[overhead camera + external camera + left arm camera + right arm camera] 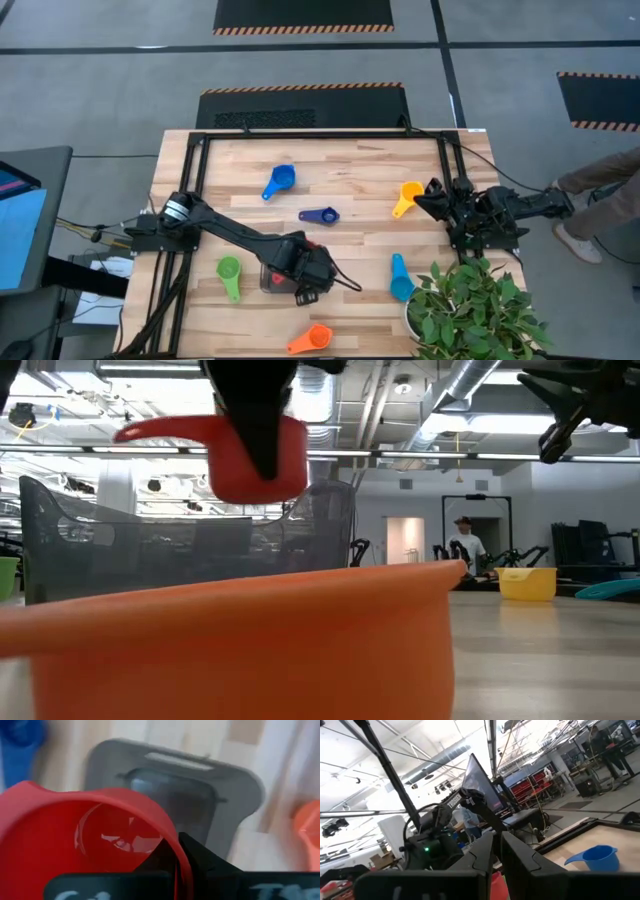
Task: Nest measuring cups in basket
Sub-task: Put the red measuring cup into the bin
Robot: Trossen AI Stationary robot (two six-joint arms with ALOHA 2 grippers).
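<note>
From above, the wooden table (330,240) carries scattered cups: a blue cup (281,181) toward the far edge, a dark blue cup (320,215) mid-table, a yellow cup (407,196) just beside the right gripper (428,198), a light blue cup (400,279) next to the potted plant (470,310) at the near right corner, a green cup (229,273) near the left edge and an orange cup (312,340) at the near edge. The left gripper (303,268) hangs over the basket (270,278), largely covering it. A person's legs show past the right edge.

From table height, the orange cup (230,640) fills the foreground and blocks most of the table; behind it stands the basket (180,545), with the red cup (255,455) held in the air above it.

In the left wrist view, the left jaws are clamped on the red cup's (85,835) rim, the basket (200,795) directly beyond.

In the right wrist view, the right jaws stand nearly together and hold nothing; the blue cup (595,857) lies beyond.
</note>
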